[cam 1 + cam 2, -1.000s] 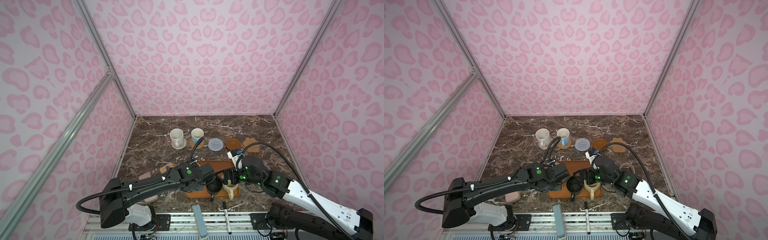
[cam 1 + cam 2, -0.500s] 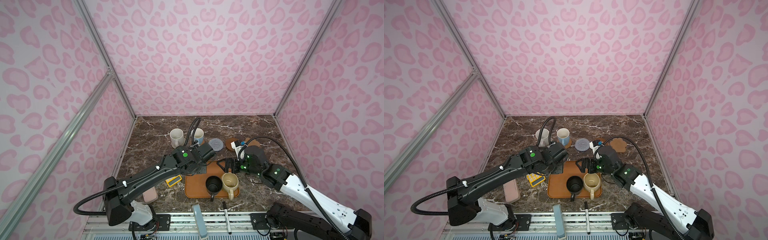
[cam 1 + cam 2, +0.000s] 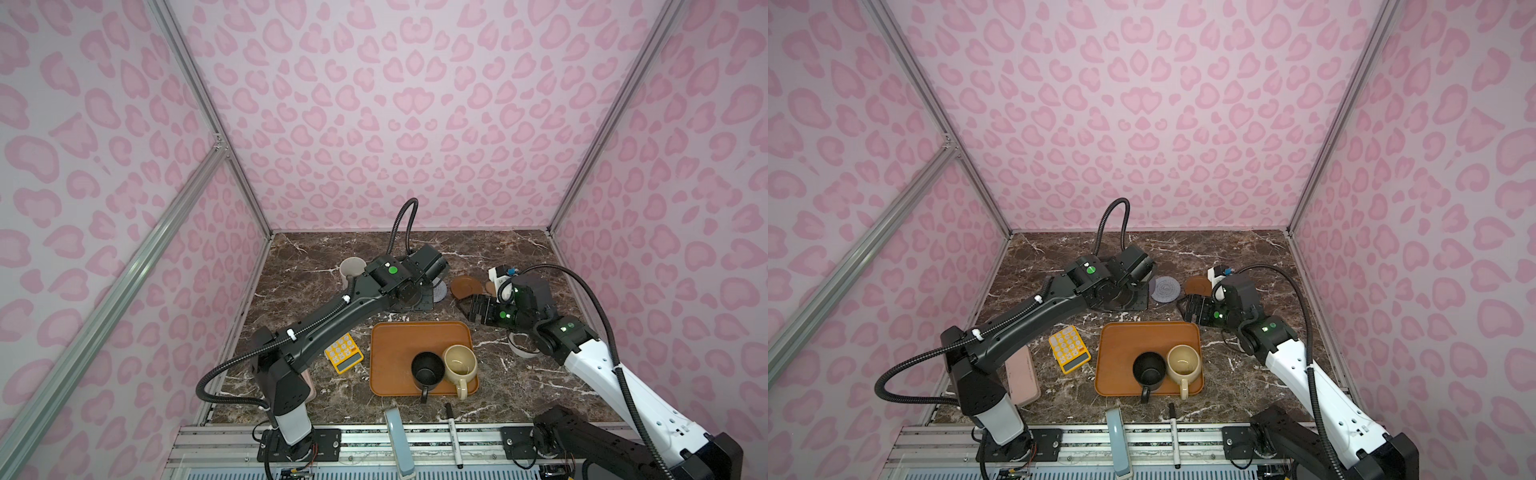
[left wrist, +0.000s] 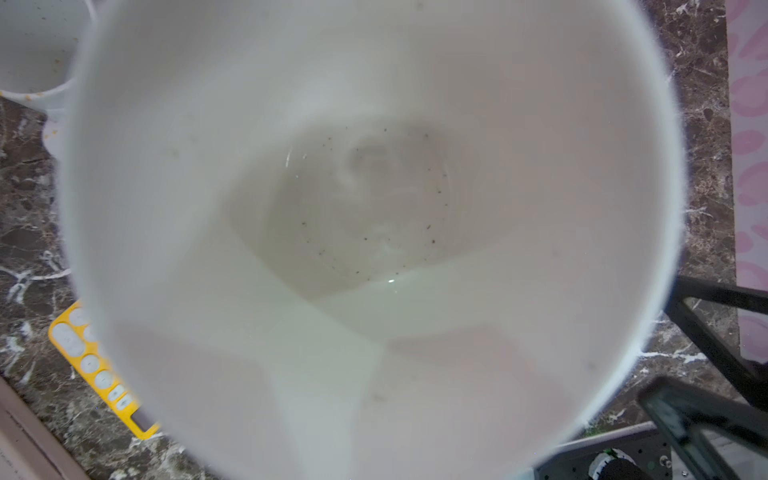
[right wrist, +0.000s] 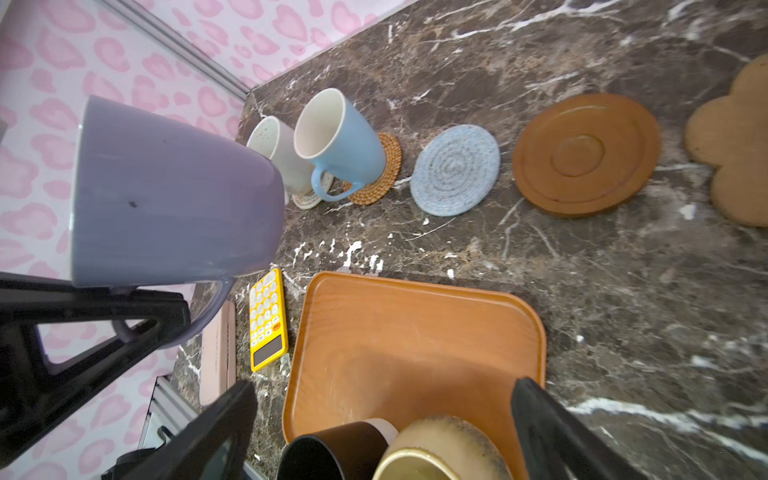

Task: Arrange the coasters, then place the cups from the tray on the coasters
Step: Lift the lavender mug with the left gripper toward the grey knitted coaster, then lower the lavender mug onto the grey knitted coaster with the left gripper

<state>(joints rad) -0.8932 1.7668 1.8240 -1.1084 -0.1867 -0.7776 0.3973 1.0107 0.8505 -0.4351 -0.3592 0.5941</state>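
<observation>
The lavender mug point(image 5: 166, 195) is gripped by its handle in the closed left gripper point(image 5: 137, 320), near the grey-blue coaster point(image 3: 1165, 289). In both top views the mug is hidden under that arm, and the left wrist view is filled by its pale inside. It is held well clear of the table. The right gripper point(image 3: 478, 311) is spread wide and holds nothing, beside the far corner of the tray point(image 3: 399, 336). The black mug point(image 3: 427, 368) and cream mug point(image 3: 459, 363) are seen on the tray. The paw-shaped coaster point(image 5: 731, 158) is cut off at the frame edge.

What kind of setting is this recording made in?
Probably a lab robot cell, not a home: pink heart-print wall panels on aluminium framing, a dark marble-look tabletop, and two robot arms mounted on a metal rail.
</observation>
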